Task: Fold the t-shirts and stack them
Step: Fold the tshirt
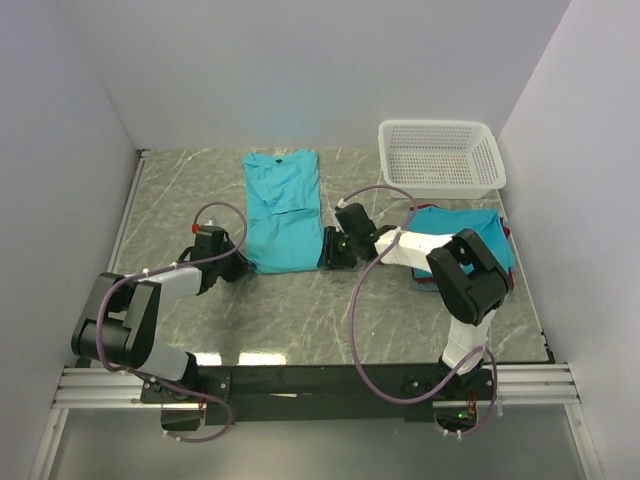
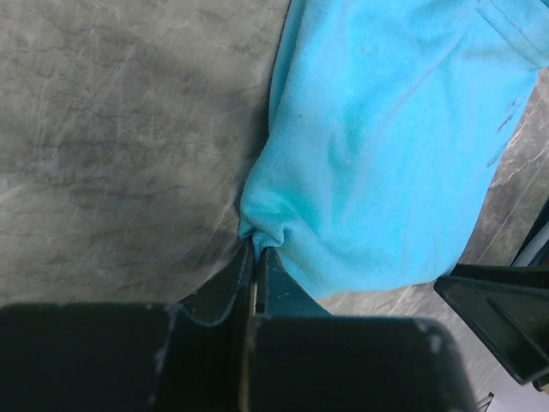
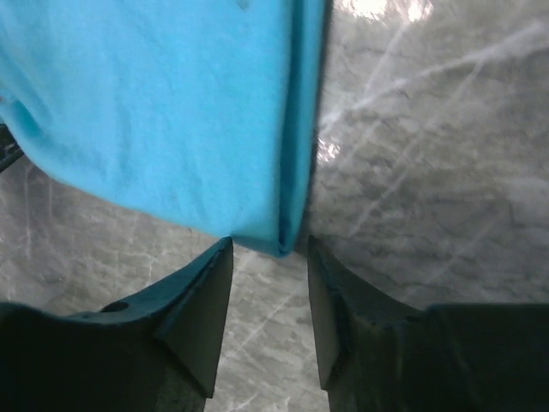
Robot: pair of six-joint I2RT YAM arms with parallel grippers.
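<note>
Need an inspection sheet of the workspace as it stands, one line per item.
Surface: grey marbled table, glare near the front edge.
Job's things: teal t-shirt folded lengthwise, flat mid-table; stack at right, teal on top, red edge showing.
Clutter: white mesh basket at far right, looks empty.
Grippers: left claw shut on the shirt's near corner; right claw open, the other near corner between its tips.
Cables: purple cables loop from both arms.
Surroundings: plain walls on three sides.
</note>
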